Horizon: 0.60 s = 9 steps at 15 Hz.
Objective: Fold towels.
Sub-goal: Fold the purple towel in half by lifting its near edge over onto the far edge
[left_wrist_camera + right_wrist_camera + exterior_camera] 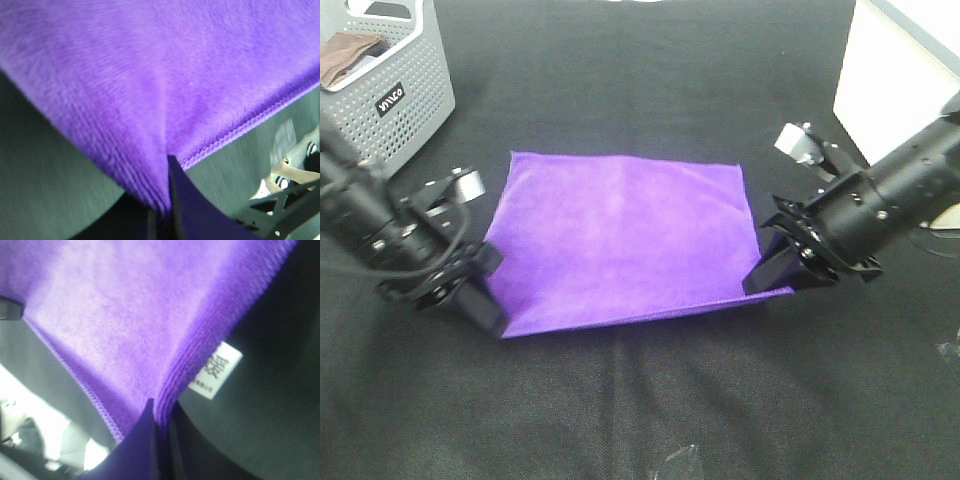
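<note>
A grey perforated basket [405,95] stands just beyond the left gripper [485,300], with a brown cloth [345,55] tucked inside it. The left gripper's jaws are closed tight on one near corner of a bright purple towel [620,240]. The towel stretches from this gripper across the black tabletop [640,410] to the right gripper [772,272], which is pinched shut on the other near corner. A small white tag [216,369] hangs from the hem just beside that gripper's fingers. A white box [895,80] sits beyond the right gripper.
</note>
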Each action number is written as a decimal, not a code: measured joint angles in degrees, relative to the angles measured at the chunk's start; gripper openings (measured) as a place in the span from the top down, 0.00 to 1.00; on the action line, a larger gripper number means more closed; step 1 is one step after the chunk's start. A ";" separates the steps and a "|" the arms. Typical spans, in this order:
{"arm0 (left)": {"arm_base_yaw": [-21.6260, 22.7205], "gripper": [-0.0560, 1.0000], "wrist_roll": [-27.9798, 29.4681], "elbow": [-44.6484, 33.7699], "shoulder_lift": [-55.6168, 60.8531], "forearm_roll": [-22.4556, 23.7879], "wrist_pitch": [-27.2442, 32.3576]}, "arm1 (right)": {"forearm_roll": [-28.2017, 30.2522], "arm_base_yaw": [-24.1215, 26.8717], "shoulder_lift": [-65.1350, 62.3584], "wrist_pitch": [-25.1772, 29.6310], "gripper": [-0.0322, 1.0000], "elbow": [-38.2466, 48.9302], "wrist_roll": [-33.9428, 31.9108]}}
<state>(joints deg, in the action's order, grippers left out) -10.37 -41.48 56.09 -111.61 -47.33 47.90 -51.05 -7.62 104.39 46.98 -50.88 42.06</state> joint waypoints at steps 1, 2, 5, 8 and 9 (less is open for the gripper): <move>0.00 0.95 0.57 -3.04 2.92 -0.11 -0.97 | -0.06 -0.11 -2.46 1.38 0.97 1.66 -0.97; -0.11 0.95 1.20 -5.50 6.07 -0.23 -2.06 | -0.06 -0.11 -4.13 2.64 0.97 2.52 -1.26; -0.11 0.95 1.95 -6.59 9.34 -0.80 -5.33 | -0.52 -0.11 -5.84 2.29 0.97 2.23 -2.35; -0.11 0.95 1.95 -0.23 7.79 -0.34 -8.54 | -0.34 -0.17 -3.78 -1.49 0.97 -4.35 -2.81; 0.06 0.95 1.95 4.81 6.07 0.11 -9.57 | 0.06 -0.17 -1.60 -3.04 0.97 -10.20 -2.86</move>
<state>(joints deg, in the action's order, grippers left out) -10.31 -39.53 60.91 -105.54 -47.21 38.33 -50.99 -7.79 102.79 43.95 -61.08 39.19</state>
